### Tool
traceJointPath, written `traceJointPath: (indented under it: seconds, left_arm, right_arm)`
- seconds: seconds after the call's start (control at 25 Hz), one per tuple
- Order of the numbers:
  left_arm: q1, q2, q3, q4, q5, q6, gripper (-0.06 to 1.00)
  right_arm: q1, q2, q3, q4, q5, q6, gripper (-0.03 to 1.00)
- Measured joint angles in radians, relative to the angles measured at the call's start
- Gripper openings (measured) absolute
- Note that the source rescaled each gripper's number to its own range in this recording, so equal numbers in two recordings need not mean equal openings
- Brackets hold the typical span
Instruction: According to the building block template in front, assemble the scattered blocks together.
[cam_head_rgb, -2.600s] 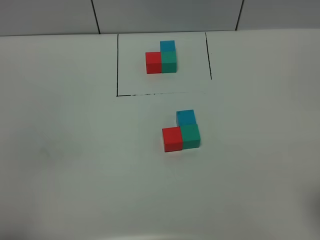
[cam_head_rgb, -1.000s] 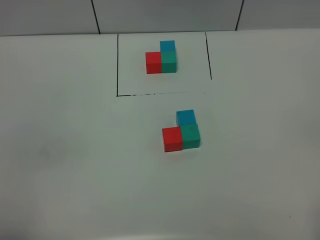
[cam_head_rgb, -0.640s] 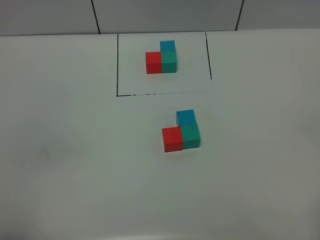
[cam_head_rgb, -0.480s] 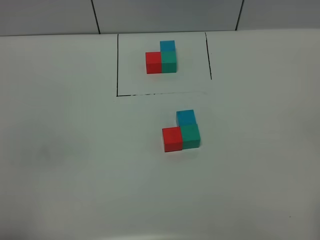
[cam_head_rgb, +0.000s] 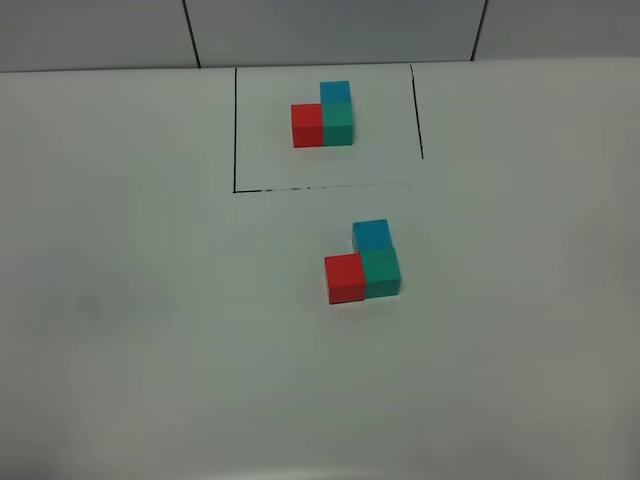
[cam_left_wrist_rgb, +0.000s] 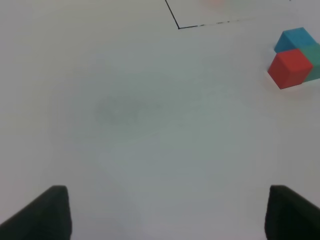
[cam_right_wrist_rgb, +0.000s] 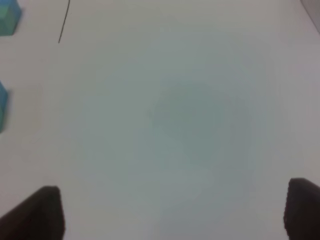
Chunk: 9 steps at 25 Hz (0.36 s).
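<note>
Up top in the high view, the building block template (cam_head_rgb: 323, 115) sits inside the drawn black frame (cam_head_rgb: 235, 130) at the far side of the desk (cam_head_rgb: 130, 330): red at left, teal-green touching its right side, blue behind the teal. Nearer, outside the frame, the scattered blocks lie joined in the same L: red block (cam_head_rgb: 344, 278) touching teal-green block (cam_head_rgb: 381, 272), blue block (cam_head_rgb: 371, 235) touching the teal's far side. No arm shows in this view. Left wrist view: left hand (cam_left_wrist_rgb: 165, 212) released, dark fingertips wide apart at the frame edges, nothing between them; the red block (cam_left_wrist_rgb: 289, 68) and blue one (cam_left_wrist_rgb: 294, 39) lie ahead and off toward the robot's right, well apart from the hand. Right wrist view: right hand (cam_right_wrist_rgb: 172, 212) also spread and empty over bare desk; only slivers of blue and teal at the picture's edge, blurred. Judgement: assembly looks matched to the template, likely done; neither hand is clearly nearer, and if any nudge were needed the cluster sits between them, ahead.
</note>
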Motion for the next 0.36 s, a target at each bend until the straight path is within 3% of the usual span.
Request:
traceJointPath:
  seconds: [0.36]
  left_arm:
    - [0.0, 0.0, 0.0, 0.0, 0.0, 0.0, 0.9]
  right_arm:
    - [0.0, 0.0, 0.0, 0.0, 0.0, 0.003, 0.77]
